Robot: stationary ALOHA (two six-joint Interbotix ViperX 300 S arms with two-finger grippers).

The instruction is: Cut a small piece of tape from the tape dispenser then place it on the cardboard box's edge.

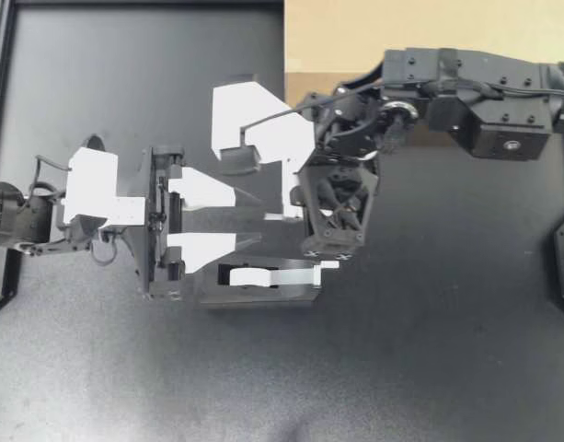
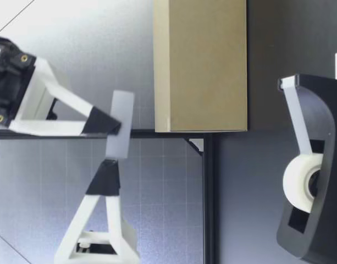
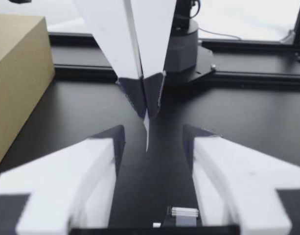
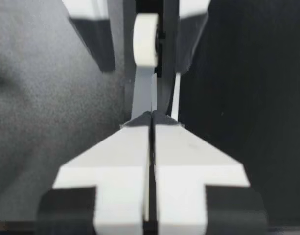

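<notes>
Apparently cut done: right gripper (image 1: pixel 283 198) pinches tape piece (image 2: pixel 122 124); left gripper (image 1: pixel 240 219) gapes wide at its 9 o'clock. Next: hand tape piece over to left gripper.

Box (image 1: pixel 355 28) sits at the back of the worktop (image 1: pixel 401 368), right of the middle. Tape dispenser (image 1: pixel 263 281) is mid-worktop, in front of the box and well apart from it. Both grippers are up off the worktop, just behind the dispenser. Left gripper (image 1: pixel 234 218) comes in from the left, right gripper (image 1: pixel 280 210) from the right, tips close together. Tape strip (image 3: pixel 147 132) hangs from the right jaws, down in the gap between the left jaws. The dispenser is below the right gripper.
</notes>
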